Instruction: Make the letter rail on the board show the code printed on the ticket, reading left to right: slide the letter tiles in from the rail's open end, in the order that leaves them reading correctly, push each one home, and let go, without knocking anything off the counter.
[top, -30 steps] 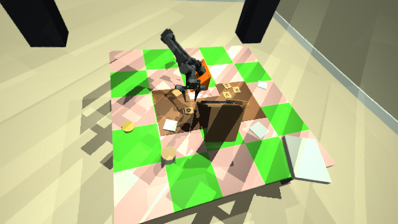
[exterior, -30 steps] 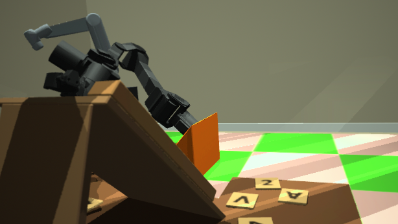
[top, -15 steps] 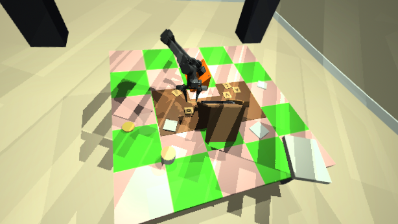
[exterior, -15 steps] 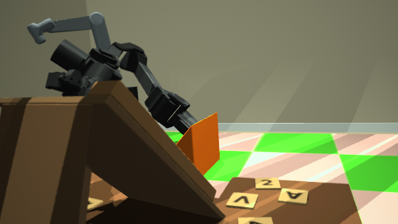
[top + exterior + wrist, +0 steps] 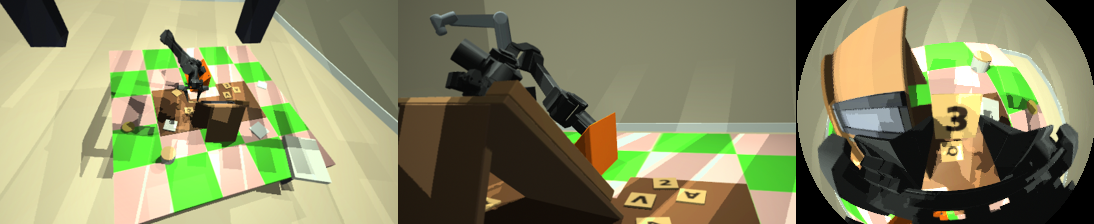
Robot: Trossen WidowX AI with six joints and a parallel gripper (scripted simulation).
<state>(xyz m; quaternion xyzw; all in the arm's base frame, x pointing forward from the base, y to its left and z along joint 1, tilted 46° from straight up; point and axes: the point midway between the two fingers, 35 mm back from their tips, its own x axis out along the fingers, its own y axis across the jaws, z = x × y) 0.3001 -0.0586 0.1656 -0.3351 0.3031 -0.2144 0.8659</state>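
Observation:
My gripper (image 5: 193, 100) (image 5: 956, 119) is shut on a pale tile marked 3 (image 5: 956, 112), held upright in the wrist view beside the near end of the rail (image 5: 873, 120) (image 5: 218, 102). The tile and rail look apart. No letters are readable in the rail. The rail is on the brown sloped board (image 5: 871, 70) (image 5: 223, 124) (image 5: 560, 155). Loose tiles lie flat: a 2 (image 5: 226, 85) (image 5: 665, 182), a V-like one (image 5: 640, 200), an A-like one (image 5: 691, 196), one with a round mark (image 5: 188, 111) (image 5: 952, 150) and a plain-looking one (image 5: 176, 92). No ticket code is readable.
An orange panel (image 5: 205, 76) (image 5: 604, 145) stands behind the gripper. A white square (image 5: 170, 125), a yellow disc (image 5: 128, 127) and a round tub (image 5: 168, 155) (image 5: 981, 61) lie left and front. A grey square (image 5: 259, 130) and a big white box (image 5: 308, 160) are at right.

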